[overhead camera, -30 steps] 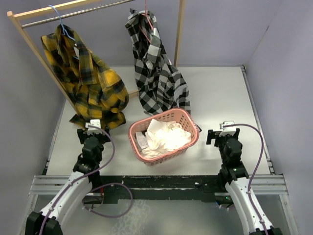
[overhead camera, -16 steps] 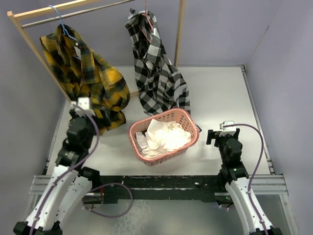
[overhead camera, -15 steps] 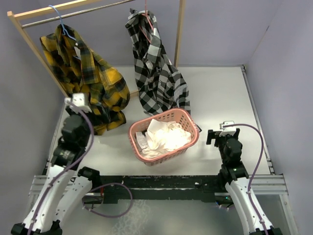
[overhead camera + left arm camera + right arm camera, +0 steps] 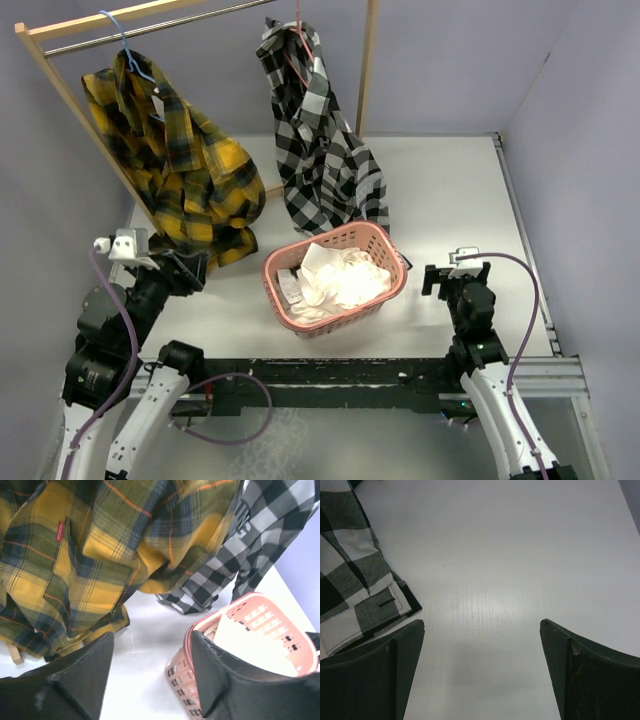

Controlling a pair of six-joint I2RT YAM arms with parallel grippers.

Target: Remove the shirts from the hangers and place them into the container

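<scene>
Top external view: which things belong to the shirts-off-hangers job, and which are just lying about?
Job: yellow and dark plaid shirt; black and white checked shirt; light blue wire hanger; pink wire hanger; oval pink slotted plastic basket.
Lying about: crumpled white cloth in the basket; wooden rack with metal rod.

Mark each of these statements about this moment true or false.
1. The yellow plaid shirt hangs on the light blue hanger. True.
2. The black and white checked shirt lies in the pink laundry basket. False: it hangs on the pink hanger; the basket holds white cloth.
3. The right gripper is open with nothing between its fingers. True.
4. The left gripper is shut on the yellow plaid shirt. False: its jaws stand apart near the shirt's lower edge, gripping nothing.
</scene>
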